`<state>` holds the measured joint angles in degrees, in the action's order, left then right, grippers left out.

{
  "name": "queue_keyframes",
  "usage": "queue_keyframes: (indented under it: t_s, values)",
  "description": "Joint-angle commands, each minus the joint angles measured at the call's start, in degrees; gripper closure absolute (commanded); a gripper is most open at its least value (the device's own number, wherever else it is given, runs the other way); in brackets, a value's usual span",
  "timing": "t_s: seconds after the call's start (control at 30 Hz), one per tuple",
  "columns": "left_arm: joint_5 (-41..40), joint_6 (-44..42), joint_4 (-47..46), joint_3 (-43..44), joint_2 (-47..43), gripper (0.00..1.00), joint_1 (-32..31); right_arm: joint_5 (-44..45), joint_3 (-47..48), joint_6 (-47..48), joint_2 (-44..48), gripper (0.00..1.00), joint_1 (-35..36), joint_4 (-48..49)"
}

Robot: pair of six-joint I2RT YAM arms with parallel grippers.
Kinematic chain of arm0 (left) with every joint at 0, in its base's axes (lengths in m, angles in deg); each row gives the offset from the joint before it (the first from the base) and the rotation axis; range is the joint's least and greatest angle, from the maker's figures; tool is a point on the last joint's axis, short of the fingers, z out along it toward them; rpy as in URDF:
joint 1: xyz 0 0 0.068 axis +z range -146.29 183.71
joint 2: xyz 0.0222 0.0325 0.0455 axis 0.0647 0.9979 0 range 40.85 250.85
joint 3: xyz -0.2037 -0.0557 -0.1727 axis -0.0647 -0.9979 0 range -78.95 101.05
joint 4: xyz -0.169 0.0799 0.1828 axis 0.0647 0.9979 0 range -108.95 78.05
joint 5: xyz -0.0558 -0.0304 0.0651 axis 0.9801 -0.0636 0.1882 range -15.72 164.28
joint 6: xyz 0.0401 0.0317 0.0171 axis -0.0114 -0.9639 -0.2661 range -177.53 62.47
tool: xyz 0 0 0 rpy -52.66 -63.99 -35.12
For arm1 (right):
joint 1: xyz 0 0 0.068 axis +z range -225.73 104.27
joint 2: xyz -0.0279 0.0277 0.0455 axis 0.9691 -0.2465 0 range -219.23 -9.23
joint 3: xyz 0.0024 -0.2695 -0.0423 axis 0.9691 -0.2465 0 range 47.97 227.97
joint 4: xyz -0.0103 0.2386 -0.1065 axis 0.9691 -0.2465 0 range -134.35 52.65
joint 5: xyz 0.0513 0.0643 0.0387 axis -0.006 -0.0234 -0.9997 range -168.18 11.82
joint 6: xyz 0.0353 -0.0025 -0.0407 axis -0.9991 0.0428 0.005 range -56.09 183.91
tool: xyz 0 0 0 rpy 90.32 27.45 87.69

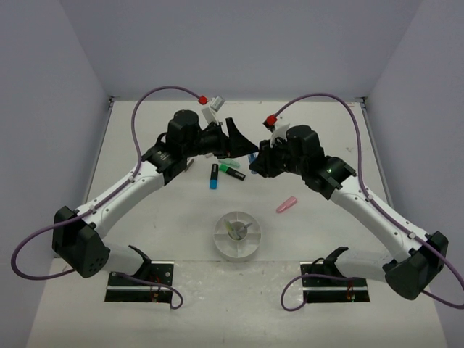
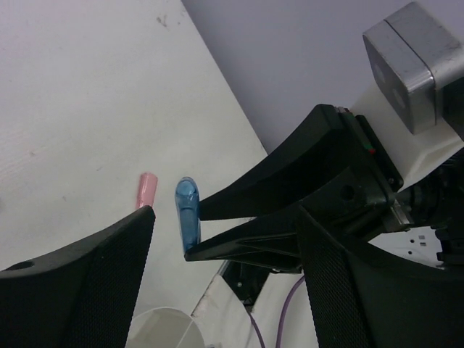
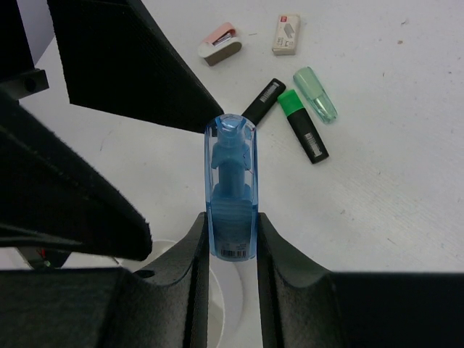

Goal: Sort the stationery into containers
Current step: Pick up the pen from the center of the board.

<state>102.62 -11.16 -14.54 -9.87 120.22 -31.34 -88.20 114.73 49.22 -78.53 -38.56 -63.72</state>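
Note:
My right gripper (image 3: 230, 221) is shut on a translucent blue highlighter (image 3: 231, 185) and holds it upright above the table; it also shows in the top view (image 1: 255, 162). My left gripper (image 1: 233, 138) is open and empty, close beside the right one at the back middle. In the left wrist view the open left gripper (image 2: 225, 217) frames the blue highlighter (image 2: 187, 214). The white divided dish (image 1: 237, 234) sits near the front centre. A pink highlighter (image 1: 287, 205) lies to the dish's right. A black and blue highlighter (image 1: 214, 176) and a green one (image 1: 232, 172) lie behind the dish.
In the right wrist view a pink and white stapler, a white eraser (image 3: 287, 34), a black highlighter (image 3: 262, 99), a green highlighter (image 3: 303, 135) and a pale green highlighter (image 3: 315, 94) lie on the table. Grey walls enclose the table's back and sides.

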Motion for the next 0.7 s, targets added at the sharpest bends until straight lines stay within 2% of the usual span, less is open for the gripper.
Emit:
queue_keyframes:
  t_s: [0.0,0.13,0.3,0.43,0.47,0.5,0.57,0.67]
  values:
    - [4.6,2.0,-5.5,0.6,0.6,0.38,0.1,0.2,1.1,1.8,2.8,1.00,0.4,1.3]
    - [4.5,2.0,-5.7,-0.8,0.6,0.41,0.1,0.4,1.0,2.2,4.0,1.00,0.5,1.8]
    - [4.6,2.1,-6.5,-1.0,0.8,0.55,0.1,-0.8,1.4,2.2,4.1,1.00,0.7,2.0]
    - [4.5,1.8,-6.8,-0.8,1.2,0.59,0.1,-2.0,2.0,2.4,3.7,1.00,1.1,2.4]
    - [4.5,1.6,-7.0,-0.7,1.3,0.67,0.0,-2.1,2.4,2.4,3.5,1.00,1.1,2.3]
    - [4.6,1.4,-7.0,-0.6,1.5,0.84,0.0,-2.2,2.5,2.5,3.4,1.00,1.1,2.4]
    - [5.2,0.5,-6.9,-0.2,1.8,0.98,0.1,-2.3,2.6,2.5,3.1,1.00,1.1,2.3]
    - [6.1,-2.9,-6.4,-0.1,1.7,1.00,0.1,-2.8,2.1,2.6,3.4,0.99,1.1,2.8]
